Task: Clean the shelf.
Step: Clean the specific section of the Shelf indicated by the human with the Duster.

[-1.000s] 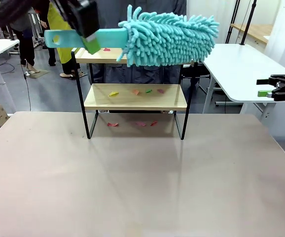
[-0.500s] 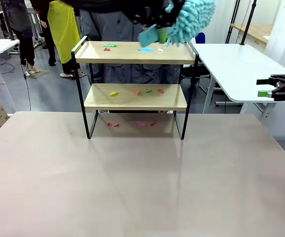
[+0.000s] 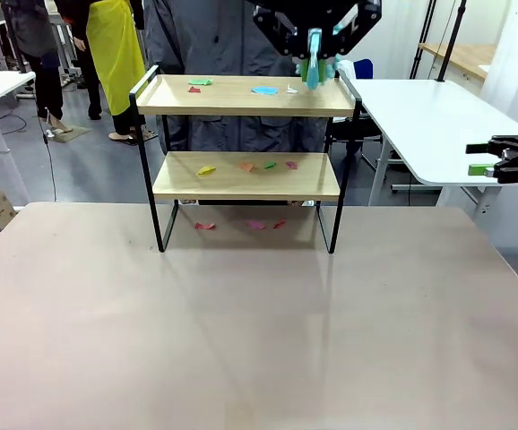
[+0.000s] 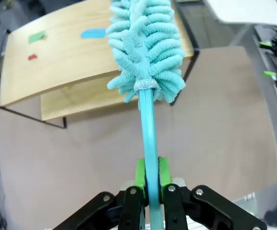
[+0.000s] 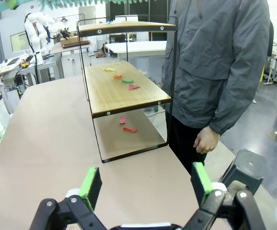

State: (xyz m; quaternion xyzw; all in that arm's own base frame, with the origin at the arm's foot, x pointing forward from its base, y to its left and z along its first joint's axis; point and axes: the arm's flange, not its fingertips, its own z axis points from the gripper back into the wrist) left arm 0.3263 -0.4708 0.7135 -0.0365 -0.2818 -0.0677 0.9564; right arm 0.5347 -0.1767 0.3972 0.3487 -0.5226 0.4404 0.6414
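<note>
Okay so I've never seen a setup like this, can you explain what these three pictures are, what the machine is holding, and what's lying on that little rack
A two-armed robot shares a beige table with a person. One picture looks across the table from between the arms; the other two come from cameras on each wrist.

The left tool is clamped shut on the handle of a fluffy turquoise duster, held above the top board of the shelf, a small two-board rack in a black frame. The right tool is open, holds nothing, and waits off to the side.

Small coloured paper scraps lie on both boards and on the table under the rack. The person stands just behind the rack in a grey jacket.
</note>
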